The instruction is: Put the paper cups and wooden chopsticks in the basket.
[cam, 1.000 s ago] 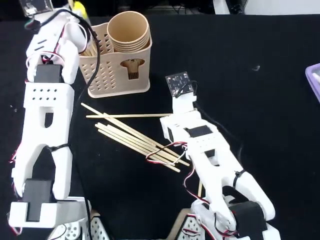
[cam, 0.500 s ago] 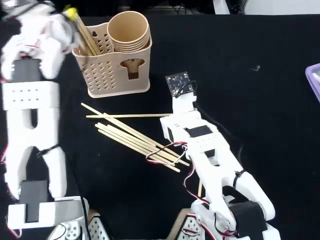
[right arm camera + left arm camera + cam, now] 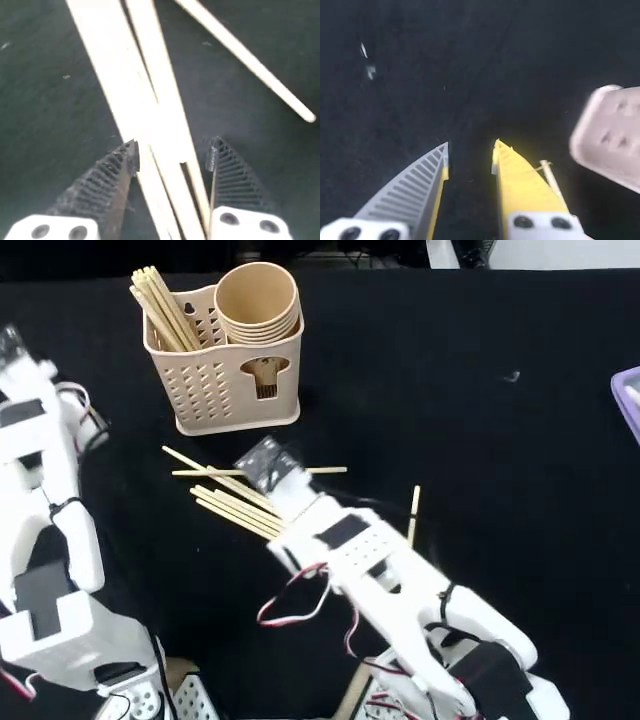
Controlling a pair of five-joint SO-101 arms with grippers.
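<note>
Right pincer (image 3: 172,147) agape, empty, straddling loose chopsticks (image 3: 145,90) on worktop (image 3: 480,440). Sticks lie between jaws, long axis running ahead of pincer, slightly skewed. Basket (image 3: 230,390) with paper cups (image 3: 258,300) farther ahead. Left pincer (image 3: 470,147) agape, empty, well apart from sticks.

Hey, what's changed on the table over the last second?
The left end effector let its chopsticks go into the basket and pulled back, open. The right end effector swung over the loose chopsticks, open around them. Basket and paper cups stayed.
</note>
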